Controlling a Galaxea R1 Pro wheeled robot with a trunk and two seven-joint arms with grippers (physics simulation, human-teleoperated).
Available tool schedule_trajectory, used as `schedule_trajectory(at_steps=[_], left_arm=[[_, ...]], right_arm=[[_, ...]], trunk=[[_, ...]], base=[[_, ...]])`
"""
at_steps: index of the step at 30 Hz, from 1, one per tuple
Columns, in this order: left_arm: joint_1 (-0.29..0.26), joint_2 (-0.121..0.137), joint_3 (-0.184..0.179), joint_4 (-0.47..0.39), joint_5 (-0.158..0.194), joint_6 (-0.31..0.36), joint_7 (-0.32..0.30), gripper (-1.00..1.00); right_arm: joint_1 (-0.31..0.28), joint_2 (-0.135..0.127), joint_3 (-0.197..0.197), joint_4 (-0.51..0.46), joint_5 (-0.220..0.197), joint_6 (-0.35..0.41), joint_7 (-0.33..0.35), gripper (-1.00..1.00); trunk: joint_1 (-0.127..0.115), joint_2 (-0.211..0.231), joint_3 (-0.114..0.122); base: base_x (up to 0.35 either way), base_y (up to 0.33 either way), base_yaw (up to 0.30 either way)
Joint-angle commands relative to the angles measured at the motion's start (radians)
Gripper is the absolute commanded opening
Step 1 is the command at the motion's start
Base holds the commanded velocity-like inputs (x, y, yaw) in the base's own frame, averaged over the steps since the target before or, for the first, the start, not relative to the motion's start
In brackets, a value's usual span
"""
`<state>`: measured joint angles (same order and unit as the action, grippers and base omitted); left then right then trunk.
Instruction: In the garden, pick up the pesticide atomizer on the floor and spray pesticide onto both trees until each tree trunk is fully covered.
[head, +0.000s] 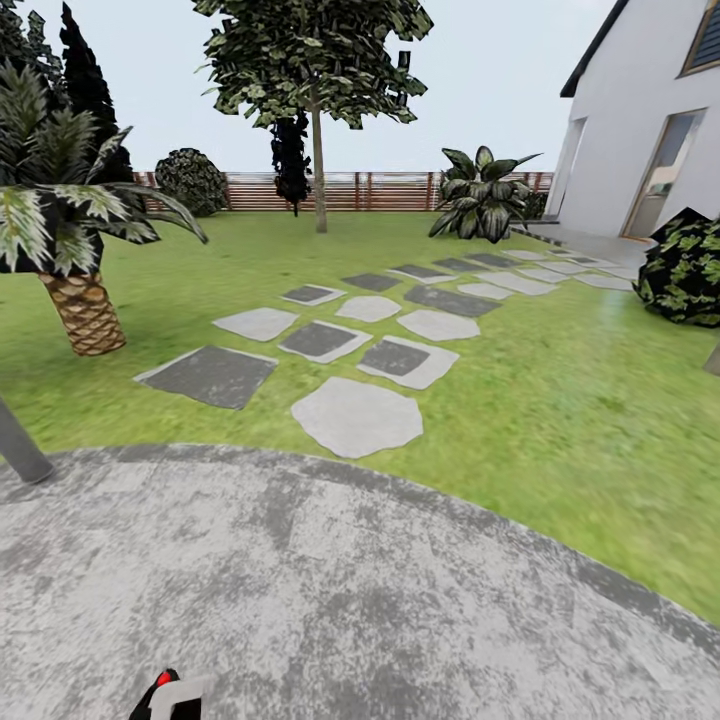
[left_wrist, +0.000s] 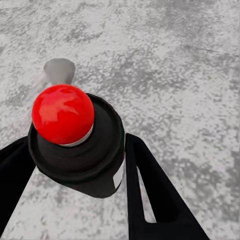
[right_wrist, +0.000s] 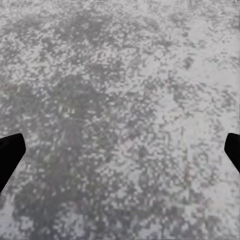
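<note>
Two pincers over the floor (right_wrist: 120, 100): left pincer (left_wrist: 75, 165) grips the pesticide atomizer (left_wrist: 75, 145) by its dark body, right pincer (right_wrist: 120, 150) spread wide, empty.

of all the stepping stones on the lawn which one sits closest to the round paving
The pale, rounded stepping stone at the near end of the path; its edge nearly reaches the grey paving. The dark square one beside it sits farther back.

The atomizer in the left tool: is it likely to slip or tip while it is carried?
The atomizer looks small, rigid and probably light, so it should not sag. Its dark rounded body sits between the left tool's two fingers, so it could perhaps twist in a loose grip. The glossy red top looks smooth, likely a poor place to hold.
</note>
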<state>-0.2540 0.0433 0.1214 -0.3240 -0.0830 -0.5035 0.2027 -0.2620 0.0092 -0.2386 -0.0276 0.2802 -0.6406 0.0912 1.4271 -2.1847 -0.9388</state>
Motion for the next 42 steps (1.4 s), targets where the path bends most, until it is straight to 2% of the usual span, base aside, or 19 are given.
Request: schedule_trajectory(at_steps=[1,42], left_arm=[[-0.001,0.0,0.003,0.001,-0.009,-0.003,0.004,-1.0],[-0.001,0.0,0.003,0.001,-0.008,-0.003,0.004,-1.0]], right_arm=[[0.0,0.0,-0.009,0.0,0.002,-0.002,0.007,1.0],[0.0,0.0,-0.009,0.0,0.002,-0.002,0.007,1.0]], trunk=[[0.0,0.0,-0.001],[0.0,0.0,-0.001]], base=[[0.337,0.0,0.0],[0.337,0.0,0.0]])
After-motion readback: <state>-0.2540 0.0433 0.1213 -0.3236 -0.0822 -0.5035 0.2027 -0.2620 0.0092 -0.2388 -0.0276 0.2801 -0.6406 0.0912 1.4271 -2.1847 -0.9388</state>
